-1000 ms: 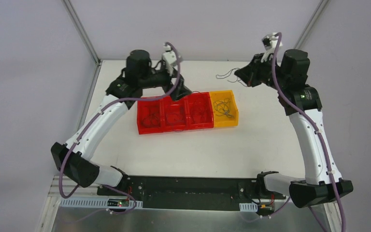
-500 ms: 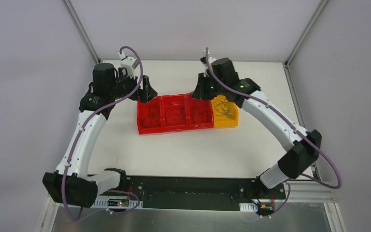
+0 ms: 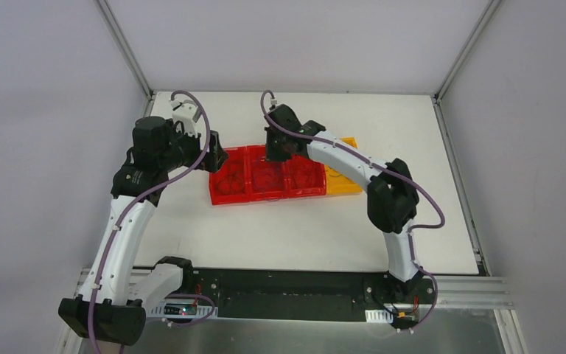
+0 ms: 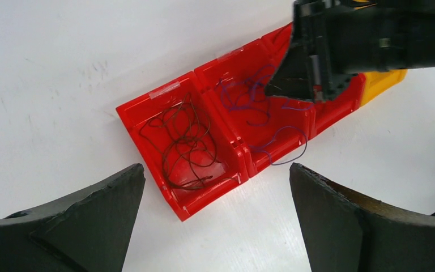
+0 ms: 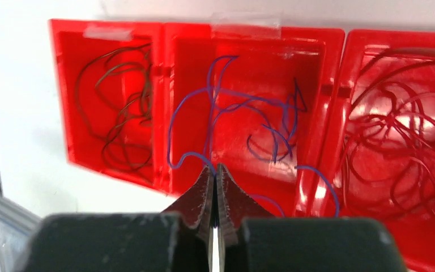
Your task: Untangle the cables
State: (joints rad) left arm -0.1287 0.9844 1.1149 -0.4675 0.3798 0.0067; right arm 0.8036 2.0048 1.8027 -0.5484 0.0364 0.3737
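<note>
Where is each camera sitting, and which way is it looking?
Top: high behind the arms, looking down at the table; both whole arms show.
Left wrist: on the left gripper, looking down at the red bins; its open fingers show.
Right wrist: on the right gripper, close above the bins; its shut fingers pinch a blue cable.
Shared: both wrist views show the blue cable's bin.
</note>
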